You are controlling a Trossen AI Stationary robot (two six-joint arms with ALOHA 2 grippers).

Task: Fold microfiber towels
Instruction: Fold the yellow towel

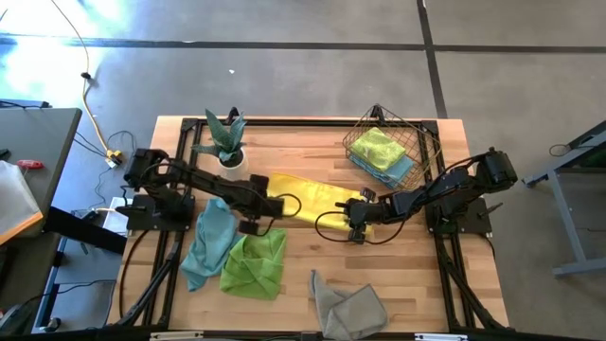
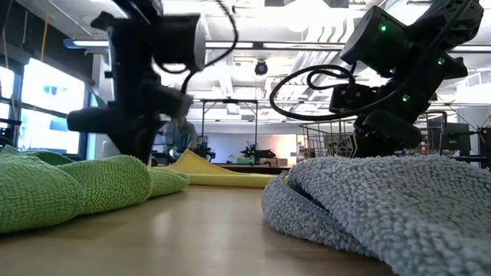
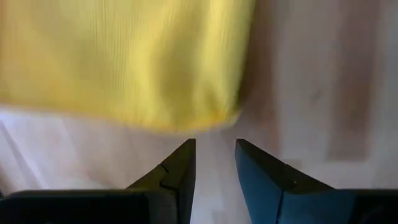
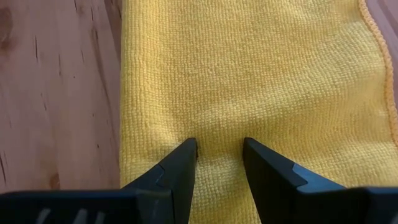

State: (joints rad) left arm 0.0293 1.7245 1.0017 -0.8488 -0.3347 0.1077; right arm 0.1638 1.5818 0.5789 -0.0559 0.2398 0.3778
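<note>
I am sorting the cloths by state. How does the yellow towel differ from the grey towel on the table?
The yellow towel lies flat and stretched mid-table; the grey towel sits crumpled at the near edge. The left gripper and the right gripper, both open, flank the yellow one; none is near the grey. Both are soft cloths outside the basket.

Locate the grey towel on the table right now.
In the high view, the grey towel lies crumpled at the table's near edge, right of the lime green towel and below the yellow towel.
</note>
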